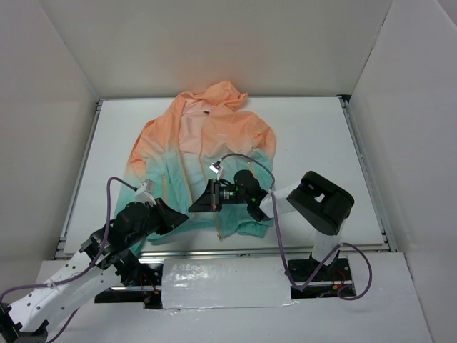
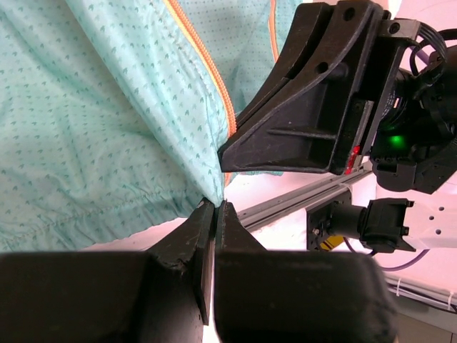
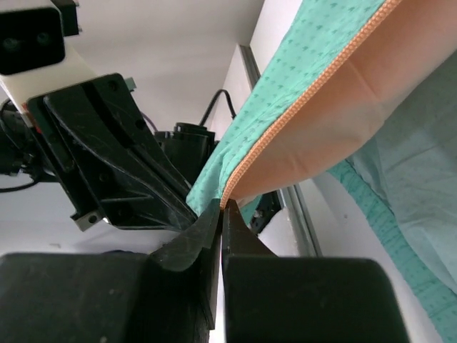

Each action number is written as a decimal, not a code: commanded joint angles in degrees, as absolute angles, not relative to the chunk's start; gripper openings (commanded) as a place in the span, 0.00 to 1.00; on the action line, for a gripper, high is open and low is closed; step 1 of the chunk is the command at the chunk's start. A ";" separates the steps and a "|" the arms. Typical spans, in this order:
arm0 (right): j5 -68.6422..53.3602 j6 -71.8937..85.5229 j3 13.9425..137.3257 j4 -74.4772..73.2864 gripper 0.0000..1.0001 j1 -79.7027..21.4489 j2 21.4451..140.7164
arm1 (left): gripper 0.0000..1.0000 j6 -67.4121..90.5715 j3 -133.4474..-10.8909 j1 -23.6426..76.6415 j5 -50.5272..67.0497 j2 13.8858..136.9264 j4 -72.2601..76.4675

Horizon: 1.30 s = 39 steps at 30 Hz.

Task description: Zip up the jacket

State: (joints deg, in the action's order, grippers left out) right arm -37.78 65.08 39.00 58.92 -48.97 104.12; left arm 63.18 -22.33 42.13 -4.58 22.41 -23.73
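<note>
— Where's the jacket (image 1: 203,153)?
— Flat on the table (image 1: 314,143), hood (image 1: 214,96) at the far wall, hem (image 1: 243,227) nearest the arms, so its length runs straight away from them.
— And the jaws?
— The left gripper (image 2: 214,207) pinches the hem's corner. The right gripper (image 3: 222,207) is clamped on the zipper's (image 3: 300,107) bottom end, just beside it. Both arms reach low, and the right one bends across leftward.

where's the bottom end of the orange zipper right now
In the right wrist view the zipper's bottom end sits mid-frame, pinched in the right pincer; from above that is the jacket's near teal hem, with the left pincer beside it.
</note>
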 commanded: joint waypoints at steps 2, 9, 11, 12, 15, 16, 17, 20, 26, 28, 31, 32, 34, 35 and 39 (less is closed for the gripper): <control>-37.71 63.46 40.43 57.59 0.00 -49.22 100.90 | 0.07 63.11 -22.50 41.92 -5.09 22.68 -22.75; -31.21 55.03 42.19 36.94 0.00 -50.89 94.75 | 0.53 62.32 -23.91 41.92 -7.03 24.17 -25.14; -30.85 54.76 41.92 35.95 0.00 -50.89 93.61 | 0.65 62.05 -23.82 41.92 -6.94 24.52 -24.44; -30.85 54.76 41.66 35.77 0.00 -51.15 93.34 | 0.68 62.14 -23.82 41.92 -6.77 24.78 -23.82; -29.89 54.06 41.66 33.41 0.00 -51.33 92.38 | 0.64 61.79 -23.82 41.84 -5.72 26.10 -22.25; -29.53 53.88 41.83 32.79 0.00 -51.33 92.29 | 0.57 61.79 -23.73 41.84 -5.36 26.28 -21.71; -29.36 53.70 42.01 32.17 0.00 -51.50 92.20 | 0.56 61.79 -23.64 41.84 -5.10 26.45 -21.27; -29.36 53.61 42.36 31.55 0.00 -51.42 92.20 | 0.54 61.87 -23.20 41.84 -3.96 26.63 -19.43; -29.53 54.31 42.45 32.17 0.00 -51.59 92.29 | 0.50 62.49 -21.71 41.84 -1.58 26.81 -15.82; -29.53 54.58 42.36 32.61 0.00 -51.50 92.29 | 0.48 62.49 -21.45 41.84 -1.41 27.51 -15.91; -29.00 55.02 42.10 32.96 0.00 -51.59 92.11 | 0.47 62.40 -21.27 41.84 -1.41 28.21 -16.35; -28.83 55.28 42.10 33.05 0.00 -51.50 92.02 | 0.47 62.23 -21.18 41.84 -1.41 28.39 -16.52; -28.92 55.46 42.10 33.57 0.00 -51.50 92.02 | 0.46 62.23 -21.18 41.84 -1.67 28.65 -17.05; -28.92 55.72 42.01 33.84 0.00 -51.50 92.02 | 0.46 61.88 -21.27 41.84 -1.67 29.00 -17.31; -28.83 56.25 41.75 34.80 0.00 -51.50 92.02 | 0.46 61.26 -21.36 41.84 -1.76 30.23 -18.11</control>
State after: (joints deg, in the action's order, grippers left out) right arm -29.28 55.90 40.18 32.36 -51.03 94.61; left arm 62.87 -21.32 42.11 -2.46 29.50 -19.11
